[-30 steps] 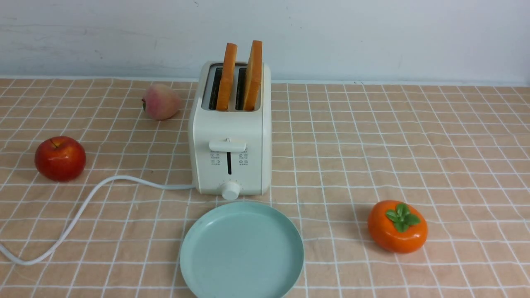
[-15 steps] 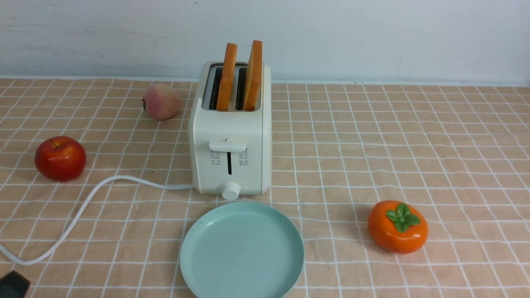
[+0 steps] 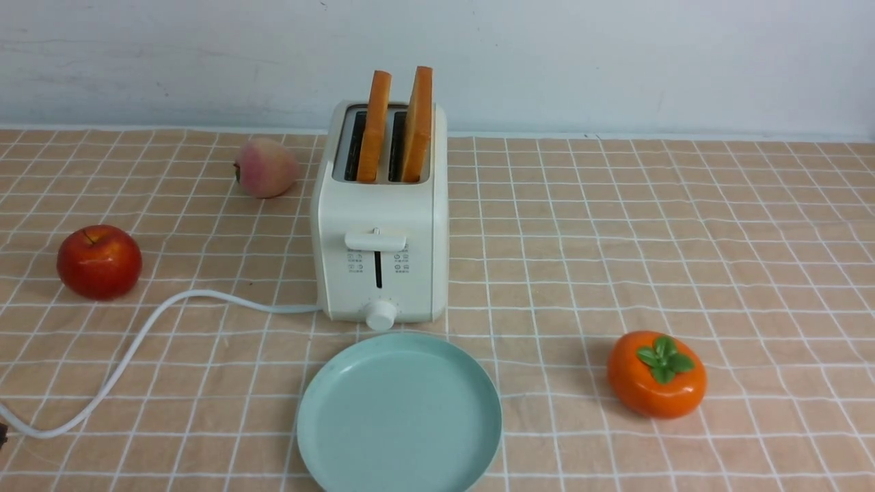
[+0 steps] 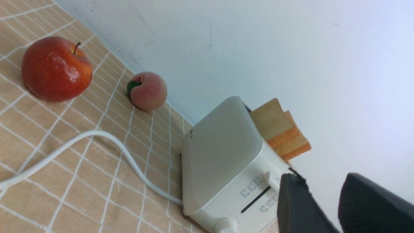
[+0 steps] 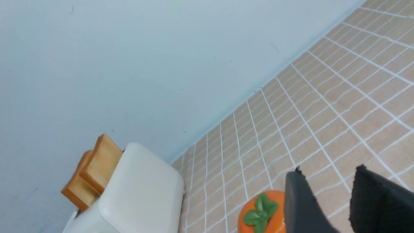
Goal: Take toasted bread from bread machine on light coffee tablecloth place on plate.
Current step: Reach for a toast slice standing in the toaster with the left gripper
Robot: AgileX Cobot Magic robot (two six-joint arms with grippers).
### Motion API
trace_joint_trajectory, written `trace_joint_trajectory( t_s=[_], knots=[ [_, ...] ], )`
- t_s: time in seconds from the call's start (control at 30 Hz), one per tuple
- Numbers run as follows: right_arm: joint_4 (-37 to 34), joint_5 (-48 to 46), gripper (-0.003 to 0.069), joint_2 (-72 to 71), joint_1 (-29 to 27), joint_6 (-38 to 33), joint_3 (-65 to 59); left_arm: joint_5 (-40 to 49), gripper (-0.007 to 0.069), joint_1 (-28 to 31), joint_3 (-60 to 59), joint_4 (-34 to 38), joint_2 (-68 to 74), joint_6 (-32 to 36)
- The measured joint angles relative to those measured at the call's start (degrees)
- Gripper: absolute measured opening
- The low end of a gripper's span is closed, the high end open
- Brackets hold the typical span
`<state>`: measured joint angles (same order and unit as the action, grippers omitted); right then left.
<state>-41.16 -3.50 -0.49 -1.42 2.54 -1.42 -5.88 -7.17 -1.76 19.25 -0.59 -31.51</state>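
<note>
A plain, matte, pale blue-grey painted wall (image 3: 615, 61) runs straight across the back of the scene. A thin paler strip (image 3: 649, 135) follows its foot. Faint dark specks and hairline marks (image 4: 210, 32) show on it, perhaps scratches or fine cracks. The light is soft and even, casting only weak shadows.
</note>
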Motion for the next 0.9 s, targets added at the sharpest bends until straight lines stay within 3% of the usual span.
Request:
trace_joint_trajectory(
  t_s=[0.1, 0.27, 0.3, 0.33, 0.4, 0.5, 0.6, 0.77, 0.9],
  knots=[
    [-3.73, -0.57, 0.0227, -0.02, 0.05, 0.07, 1.75, -4.16, 0.0004, 0.00, 1.36, -0.17, 0.00, -0.14],
    [-4.60, -9.26, 0.0140, 2.79, 0.46, -4.72, 14.63, 4.96, -0.0014, 0.00, 15.47, -1.27, 2.47, 1.65],
    [-4.47, -13.93, 0.0080, 7.54, 0.48, -7.64, 21.48, 14.37, -0.0014, 0.00, 22.64, -2.13, 7.03, 2.89],
    [-4.47, -13.93, 0.0073, 8.17, 0.48, -7.97, 22.22, 15.52, -0.0014, 0.00, 24.42, -2.22, 8.45, 3.06],
    [-4.26, -20.82, 0.0000, 16.19, 0.48, -11.44, 30.00, 28.77, -0.0014, 0.00, 32.99, -3.54, 17.90, 5.43],
    [-3.94, -33.71, -0.0017, 29.62, 0.48, -15.21, 39.25, 47.84, -0.0014, 0.00, 46.15, -5.31, 33.85, 9.95],
    [-3.18, -45.30, -0.0017, 38.42, 0.52, -17.69, 44.05, 59.33, -0.0014, 0.00, 54.55, -6.08, 46.87, 14.15],
    [-2.51, -53.99, -0.0011, 46.75, 0.52, -20.71, 45.27, 62.61, -0.0014, -0.20, 64.17, -5.98, 62.00, 19.25],
    [-0.81, -56.05, -0.0008, 49.79, 0.52, -21.75, 45.27, 62.71, -0.0014, -5.21, 76.85, -7.17, 75.68, 21.38]
  ],
)
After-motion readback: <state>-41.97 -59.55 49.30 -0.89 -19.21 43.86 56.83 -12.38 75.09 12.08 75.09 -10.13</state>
